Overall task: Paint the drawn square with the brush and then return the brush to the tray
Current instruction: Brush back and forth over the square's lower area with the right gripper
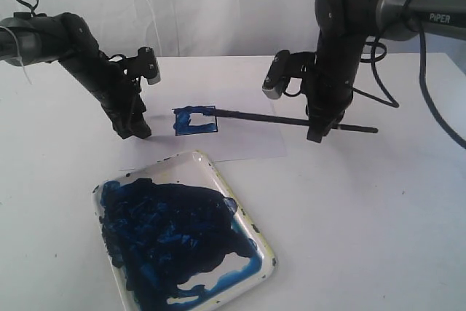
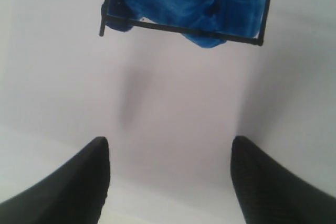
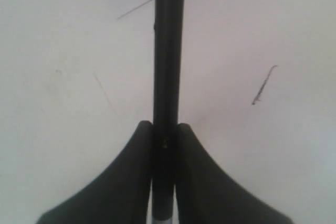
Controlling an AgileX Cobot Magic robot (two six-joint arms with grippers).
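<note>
Square [image 1: 195, 119]: drawn on the sheet of paper [image 1: 247, 145] at mid-table, between the two arms. Most of it is blue, with a white patch bare in the middle.
Brush [image 1: 262, 117]: nearly level, tip at the square's right edge, handle running off to the right.
Right fingers [image 1: 318, 130]: pinching the handle far back from the tip, with a short tail sticking out beyond them.
Left fingers [image 1: 135, 127]: spread wide, holding nothing, low over the paper just beside the square's left side.
Tray [image 1: 218, 171]: nearer the camera, its far corner close to the square, thick with blue paint.
Risk, overrun: paint already crosses the outline on one side. With the hold so far from the tip, further strokes may wander out too.
Risk, grip: the thin round handle could twist or slide in the pinch under pressure.
Risk, paper: a dragging stroke may shift the sheet if nothing pins it.
Risk, return: the wet tip may drip on the table [image 1: 364, 216] on its way to the tray.
Hard to tell: the bristles vanish against the blue. Whether the left fingers touch the paper is unclear. The left wrist view cuts off part of the square, and the exterior view cuts off the tray's near edge.
</note>
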